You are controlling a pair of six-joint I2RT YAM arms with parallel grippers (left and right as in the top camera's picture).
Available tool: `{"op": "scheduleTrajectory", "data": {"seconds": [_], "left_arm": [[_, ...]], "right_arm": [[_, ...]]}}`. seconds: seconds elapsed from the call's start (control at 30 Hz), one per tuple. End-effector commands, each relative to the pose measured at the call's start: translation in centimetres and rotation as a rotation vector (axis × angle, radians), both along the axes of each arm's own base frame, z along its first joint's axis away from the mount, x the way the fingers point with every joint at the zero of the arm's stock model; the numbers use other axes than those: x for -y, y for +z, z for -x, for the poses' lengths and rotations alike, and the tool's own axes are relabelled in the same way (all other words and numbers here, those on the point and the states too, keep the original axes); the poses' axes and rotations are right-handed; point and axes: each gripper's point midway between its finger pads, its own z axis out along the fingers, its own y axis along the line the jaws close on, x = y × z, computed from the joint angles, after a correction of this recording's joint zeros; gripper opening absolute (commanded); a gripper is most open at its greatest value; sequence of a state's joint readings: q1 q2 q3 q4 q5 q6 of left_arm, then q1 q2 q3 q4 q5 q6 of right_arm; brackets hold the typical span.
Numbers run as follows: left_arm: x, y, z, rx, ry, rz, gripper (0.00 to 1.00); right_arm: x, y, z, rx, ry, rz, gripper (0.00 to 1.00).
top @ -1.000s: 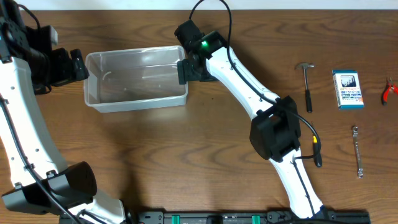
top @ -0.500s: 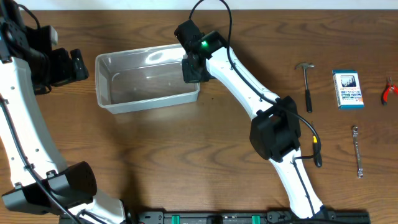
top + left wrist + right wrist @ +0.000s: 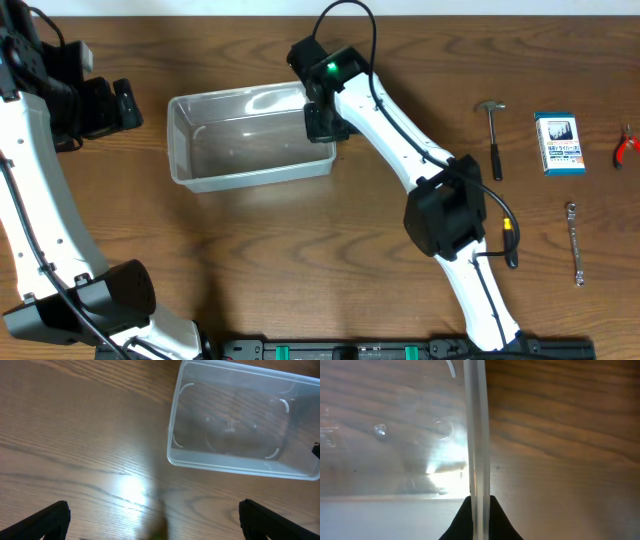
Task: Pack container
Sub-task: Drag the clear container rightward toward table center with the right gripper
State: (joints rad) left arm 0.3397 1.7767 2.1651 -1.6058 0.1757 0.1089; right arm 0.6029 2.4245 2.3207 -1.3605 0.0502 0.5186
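The wooden table (image 3: 300, 260) fills the overhead view. The left arm (image 3: 30, 200) runs up its left edge. The right arm (image 3: 400, 130) reaches from the near edge across to the far middle.

The container (image 3: 255, 175) sits on the far half of the table, left of centre, upright and a little askew. Nothing is inside it; the wood grain shows through its clear floor.

The right gripper (image 3: 322, 122) is at the container's right end wall, and its jaws are pressed together on that wall. In the right wrist view the rim (image 3: 477, 425) runs straight up the middle. The two dark fingers (image 3: 460, 527) sit tight on either side of it, one inside the bin and one outside.

The left gripper (image 3: 128, 105) is near the far left edge with its jaws spread wide and nothing between them. The container lies to its right and clear of it, with bare table between. In the left wrist view the fingertips (image 3: 50, 517) show at the two lower corners. The container (image 3: 172, 425) lies well ahead of them, toward the upper right.

On the right side of the table, well apart from the container, lie a blue-and-white box (image 3: 559, 143), a hammer (image 3: 493, 140) left of the box, a wrench (image 3: 574, 243) nearer the front, and red-handled pliers (image 3: 626, 145) at the right edge.
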Motion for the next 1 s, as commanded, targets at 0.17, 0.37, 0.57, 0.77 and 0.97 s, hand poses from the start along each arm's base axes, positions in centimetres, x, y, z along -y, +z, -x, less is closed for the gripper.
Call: {"op": "scheduleTrajectory", "data": {"seconds": [0.17, 0.37, 0.57, 0.77, 0.97], "left_arm": [[-0.2, -0.1, 0.2, -0.01, 0.008, -0.005, 0.98], [-0.2, -0.1, 0.2, -0.009, 0.008, -0.005, 0.98], [-0.2, -0.1, 0.2, -0.01, 0.008, -0.005, 0.98], [-0.2, -0.1, 0.4, -0.017, 0.008, -0.003, 0.98], [-0.1, -0.2, 0.6, -0.024, 0.008, 0.0, 0.98]], "right_arm": [[3.7, 7.5, 1.2, 0.079, 0.001, 0.046, 0.01], [6.5, 10.4, 3.0, 0.071, -0.015, 0.091, 0.01], [7.8, 12.3, 4.1, 0.069, 0.006, 0.096, 0.01], [8.6, 12.6, 5.6, 0.024, 0.022, 0.117, 0.01], [9.4, 14.0, 6.2, 0.046, 0.014, 0.108, 0.01]]}}
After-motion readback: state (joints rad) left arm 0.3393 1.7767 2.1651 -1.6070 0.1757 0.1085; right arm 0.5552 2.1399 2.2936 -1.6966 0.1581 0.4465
